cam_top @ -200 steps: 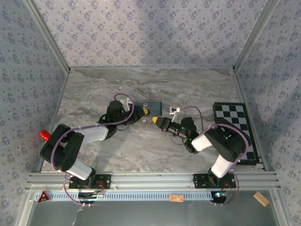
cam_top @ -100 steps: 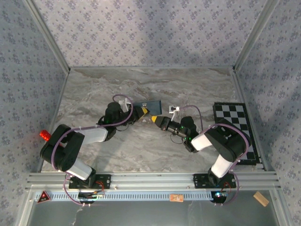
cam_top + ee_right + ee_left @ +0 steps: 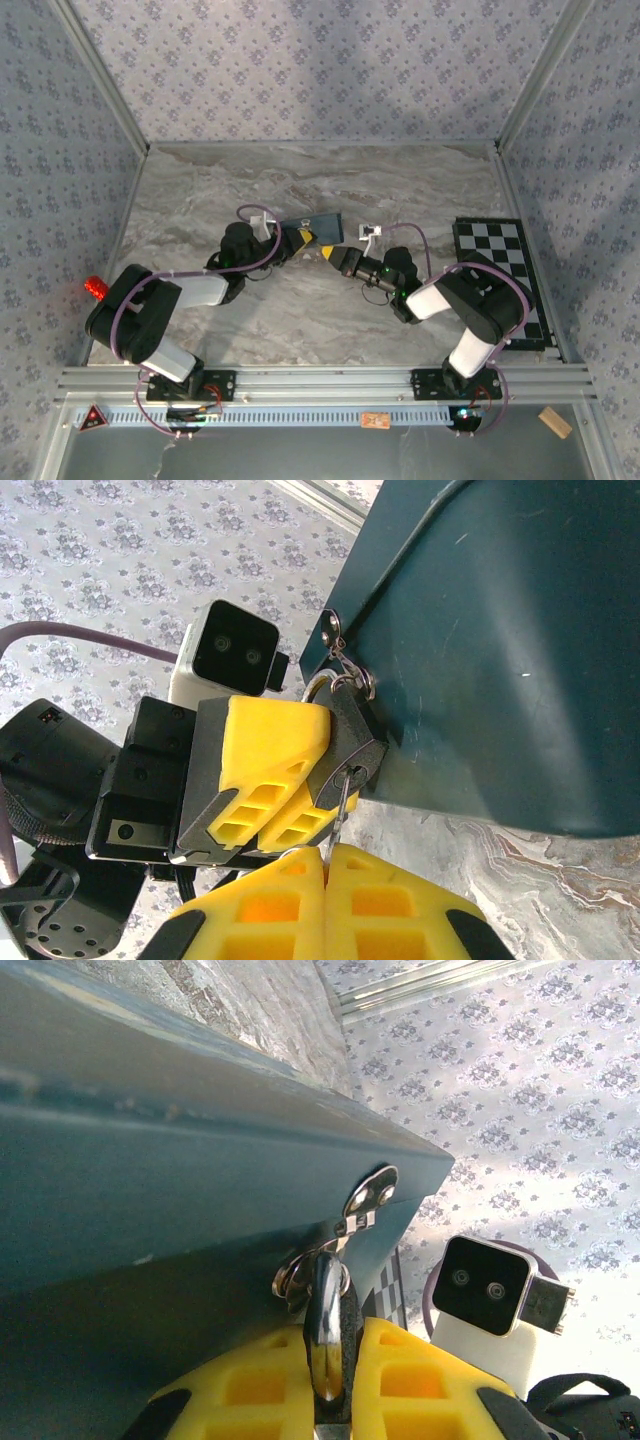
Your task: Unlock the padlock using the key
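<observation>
In the right wrist view the small black padlock point(image 3: 352, 742) hangs by its pale shackle from a ring on the dark blue box point(image 3: 500, 630). My left gripper's yellow fingers point(image 3: 265, 750) are clamped on the padlock body. The thin metal key point(image 3: 342, 805) sits in the keyhole on the padlock's bottom, and my right gripper point(image 3: 327, 852) is shut on it. In the left wrist view my left gripper point(image 3: 335, 1330) is shut on the padlock point(image 3: 328, 1330), whose chrome shackle reaches to the box's ring point(image 3: 370, 1195). From above, the left gripper point(image 3: 302, 237) and right gripper point(image 3: 328, 254) meet beside the box point(image 3: 322, 224).
A black-and-white checkered board point(image 3: 505, 270) lies at the table's right edge. A red object point(image 3: 95, 288) sits by the left arm's shoulder. A small wooden block point(image 3: 553, 422) lies beyond the front rail. Patterned walls close in the marbled table point(image 3: 420, 180).
Both grippers have barely moved, staying together at the box's near corner. Each keeps its hold.
</observation>
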Robot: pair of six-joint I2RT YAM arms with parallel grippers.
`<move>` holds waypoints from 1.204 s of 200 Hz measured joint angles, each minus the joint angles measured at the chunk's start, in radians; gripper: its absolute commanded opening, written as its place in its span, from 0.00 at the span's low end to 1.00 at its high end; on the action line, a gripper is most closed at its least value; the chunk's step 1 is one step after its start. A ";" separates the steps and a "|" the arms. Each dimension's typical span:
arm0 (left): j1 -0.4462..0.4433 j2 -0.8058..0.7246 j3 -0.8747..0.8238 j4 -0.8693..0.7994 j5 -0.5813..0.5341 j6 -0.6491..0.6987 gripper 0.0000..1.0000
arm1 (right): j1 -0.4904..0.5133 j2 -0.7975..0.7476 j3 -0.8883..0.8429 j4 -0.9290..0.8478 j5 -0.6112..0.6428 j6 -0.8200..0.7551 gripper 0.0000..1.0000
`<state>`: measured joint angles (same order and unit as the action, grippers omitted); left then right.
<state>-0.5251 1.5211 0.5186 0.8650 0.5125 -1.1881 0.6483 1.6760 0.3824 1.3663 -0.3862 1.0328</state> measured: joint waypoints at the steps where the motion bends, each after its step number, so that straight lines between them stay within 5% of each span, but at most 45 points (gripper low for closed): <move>1: 0.000 0.000 0.000 0.000 0.000 0.000 0.00 | 0.000 0.000 0.000 0.000 0.000 0.000 0.00; 241: 0.028 -0.010 -0.046 0.156 -0.008 -0.098 0.00 | 0.001 -0.049 0.034 0.003 -0.004 0.037 0.00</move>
<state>-0.4973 1.5108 0.4728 1.0214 0.5041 -1.2858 0.6491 1.6268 0.4168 1.3697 -0.3901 1.0702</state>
